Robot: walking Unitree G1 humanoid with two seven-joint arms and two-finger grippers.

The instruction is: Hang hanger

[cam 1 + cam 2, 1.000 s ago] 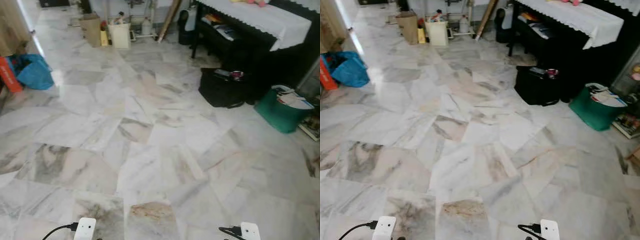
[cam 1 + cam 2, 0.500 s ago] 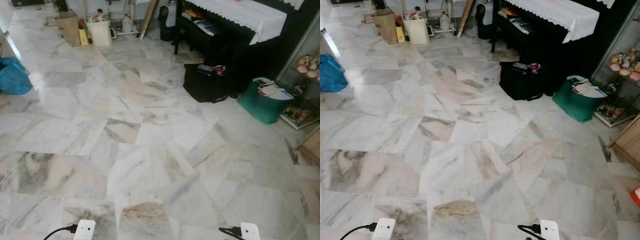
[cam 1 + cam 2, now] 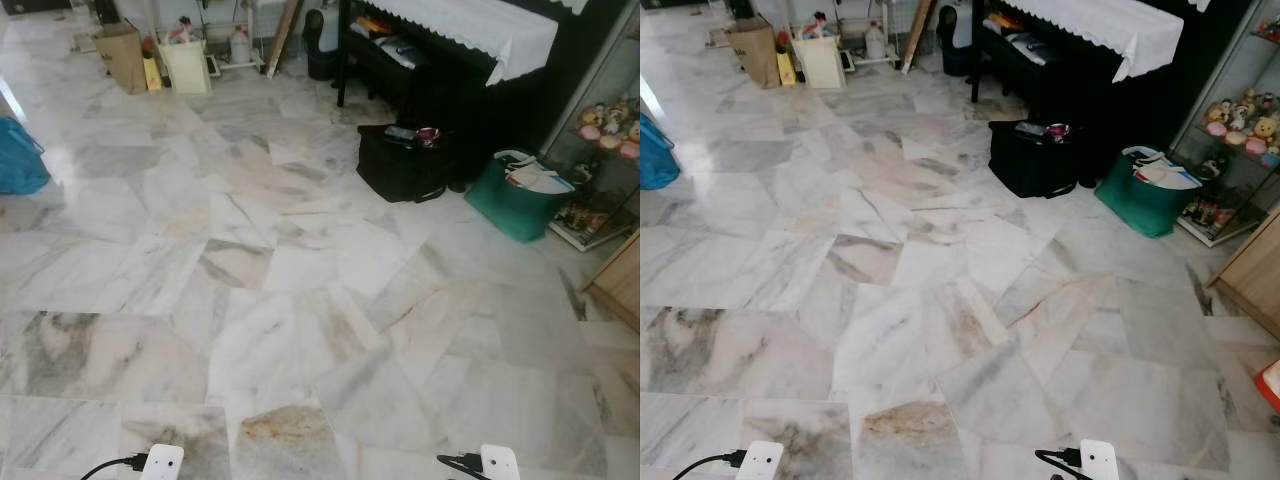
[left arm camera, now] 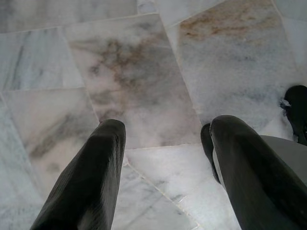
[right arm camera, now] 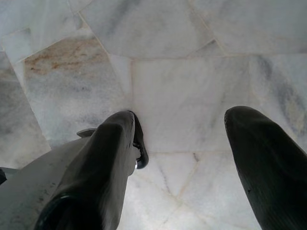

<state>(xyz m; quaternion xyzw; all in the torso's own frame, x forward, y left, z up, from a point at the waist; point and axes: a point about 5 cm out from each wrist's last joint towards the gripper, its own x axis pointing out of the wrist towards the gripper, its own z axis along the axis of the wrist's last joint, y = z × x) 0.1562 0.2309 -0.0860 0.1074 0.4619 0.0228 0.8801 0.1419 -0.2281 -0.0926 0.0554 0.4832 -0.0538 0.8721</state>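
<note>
No hanger can be made out. Both arms hang down at my sides, their white wrist ends at the bottom edge of the eye views. My left gripper (image 4: 165, 134) is open, its two black fingers spread over bare marble tiles. My right gripper (image 5: 184, 127) is open too, with nothing between its fingers, pointing down at the floor.
A wide marble floor (image 3: 280, 300) stretches ahead. A black bag (image 3: 405, 165) and a green basket (image 3: 515, 200) sit at the right by a dark table with a white cloth (image 3: 470, 30). Boxes (image 3: 125, 55) stand at the far wall, a blue bag (image 3: 15, 155) at left, a wooden cabinet (image 3: 1255, 275) at right.
The whole view has swung to the right: the bag, basket and table slid left in the picture, and a glass shelf and wooden cabinet came in. The grippers hang as before.
</note>
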